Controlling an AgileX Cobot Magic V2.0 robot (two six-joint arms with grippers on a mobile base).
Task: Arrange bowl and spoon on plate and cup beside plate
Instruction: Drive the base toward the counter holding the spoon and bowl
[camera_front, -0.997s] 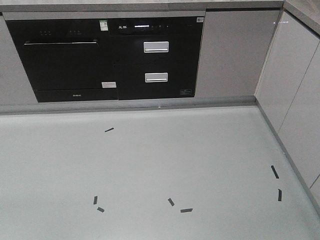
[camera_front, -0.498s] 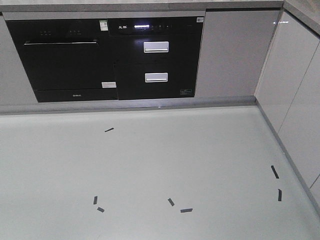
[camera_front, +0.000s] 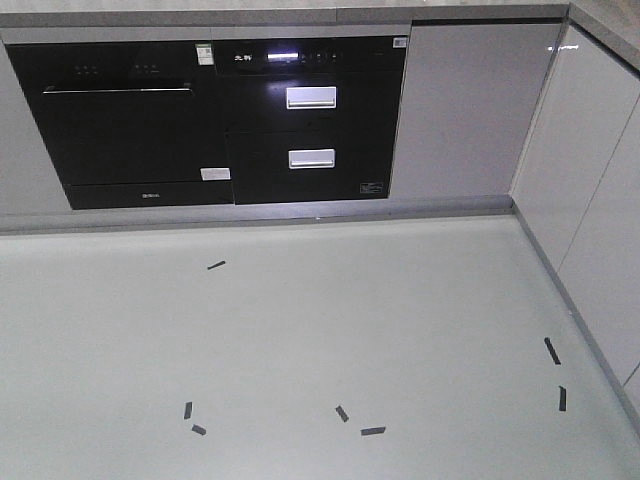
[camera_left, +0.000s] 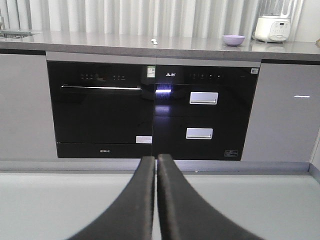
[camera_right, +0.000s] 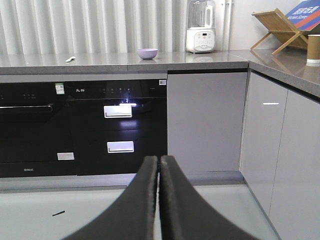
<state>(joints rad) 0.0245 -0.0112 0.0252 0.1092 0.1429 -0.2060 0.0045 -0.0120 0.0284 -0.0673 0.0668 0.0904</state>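
Note:
The lavender bowl (camera_left: 233, 40) (camera_right: 147, 53) sits on the far grey counter. The mint spoon (camera_left: 154, 42) (camera_right: 70, 59) lies on the same counter, well left of the bowl. A brown paper cup (camera_right: 313, 48) stands on the right-hand counter. The plate is out of view. My left gripper (camera_left: 156, 157) is shut with nothing in it, at about counter height and far from the counter. My right gripper (camera_right: 159, 159) is also shut and holds nothing. The front view shows neither gripper and none of the task's objects.
Black built-in appliances (camera_front: 210, 115) with two drawer handles fill the cabinet front. Grey cabinets (camera_front: 590, 190) run along the right. Black tape marks (camera_front: 372, 431) dot the pale floor. On the counter are a white blender (camera_right: 201, 26) and a wooden rack (camera_right: 280, 22).
In the front view the floor marks have slid slightly down the frame and the cabinet front looks a little nearer. No object has moved.

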